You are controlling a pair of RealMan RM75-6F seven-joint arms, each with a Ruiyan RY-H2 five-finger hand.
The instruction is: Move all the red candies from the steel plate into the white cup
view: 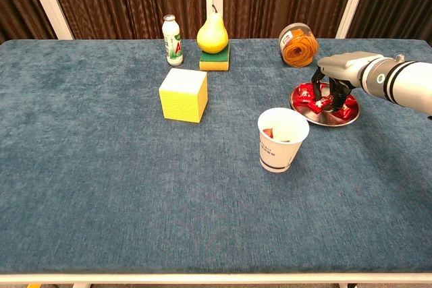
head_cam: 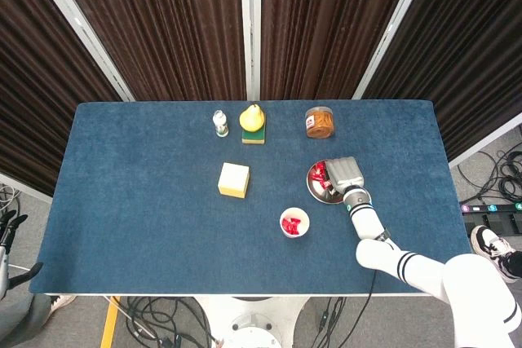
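Note:
The steel plate (head_cam: 314,188) (view: 324,121) lies right of centre with several red candies (head_cam: 319,174) (view: 305,92) on it. My right hand (head_cam: 345,173) (view: 337,75) hangs over the plate. Its fingers point down into the pile and pinch a red candy (view: 325,101) that still touches the plate. The white cup (head_cam: 294,222) (view: 283,139) stands in front and to the left of the plate, with red candies (head_cam: 292,222) (view: 269,133) inside. My left hand shows at the far left edge of the head view, beside the table.
A yellow block (head_cam: 234,179) (view: 183,94) sits left of the cup. Along the back stand a small bottle (head_cam: 220,123) (view: 173,40), a pear on a sponge (head_cam: 252,118) (view: 212,34) and a jar (head_cam: 320,122) (view: 299,44) just behind the plate.

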